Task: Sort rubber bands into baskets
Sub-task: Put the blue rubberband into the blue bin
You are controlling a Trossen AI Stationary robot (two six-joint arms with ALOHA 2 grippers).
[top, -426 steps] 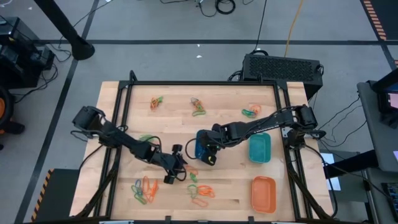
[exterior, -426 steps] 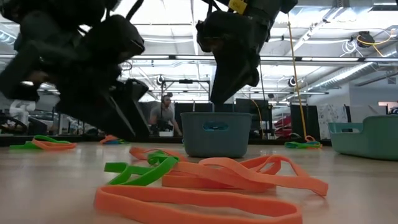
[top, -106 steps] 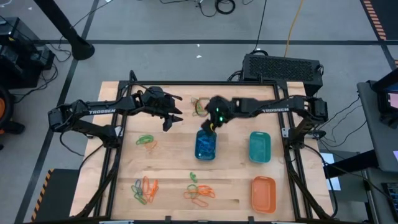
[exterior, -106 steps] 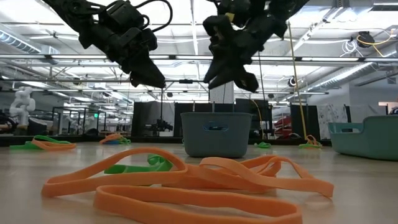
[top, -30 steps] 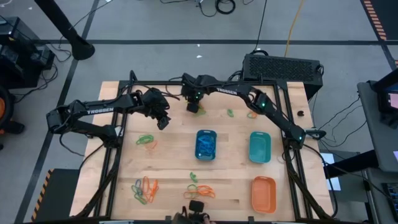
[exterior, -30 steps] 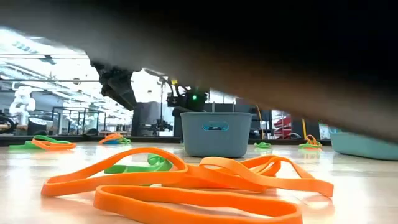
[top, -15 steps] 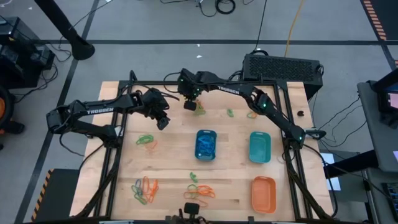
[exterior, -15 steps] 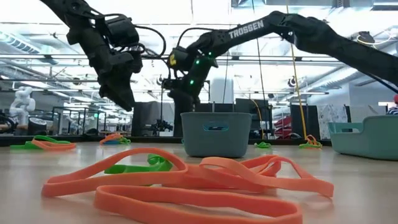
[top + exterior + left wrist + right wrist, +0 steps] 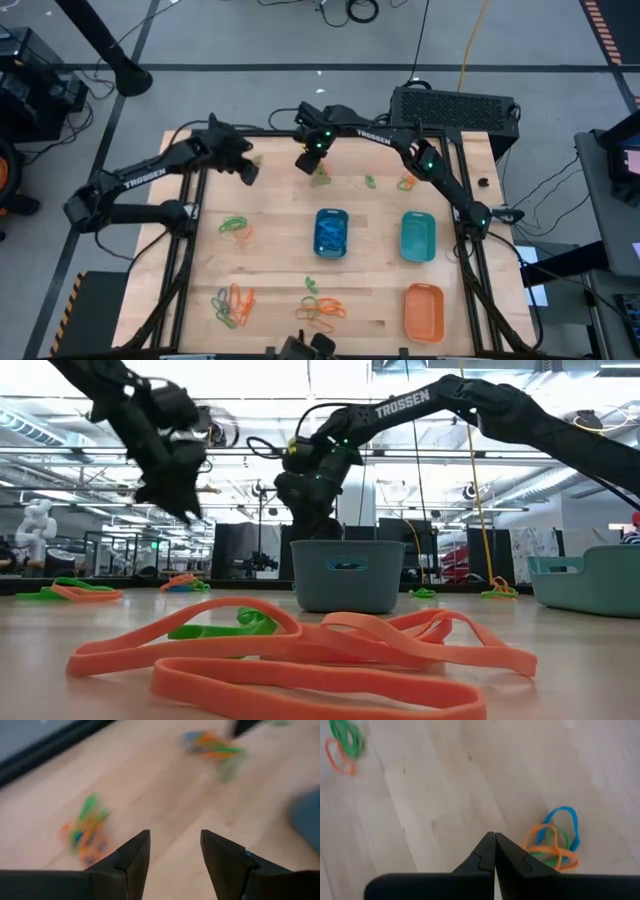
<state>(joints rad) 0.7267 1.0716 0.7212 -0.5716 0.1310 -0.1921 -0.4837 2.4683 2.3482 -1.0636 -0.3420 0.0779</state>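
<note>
Both arms over far side of counter [image 9: 280, 250], rubber bands scattered.
Right gripper [image 9: 306, 163]: jaws closed, empty, above a mixed clump [image 9: 555, 840]. Left gripper [image 9: 246, 171]: jaws open, empty. Blue basket [image 9: 331, 232] mid-counter holds blue bands; teal basket [image 9: 417, 238], orange basket [image 9: 423, 311] on right side.

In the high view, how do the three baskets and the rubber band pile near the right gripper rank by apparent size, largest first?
1. The orange basket, teal basket and blue basket look about alike; no ranking among them.
2. The rubber band pile beside the right gripper is clearly smallest.
</note>
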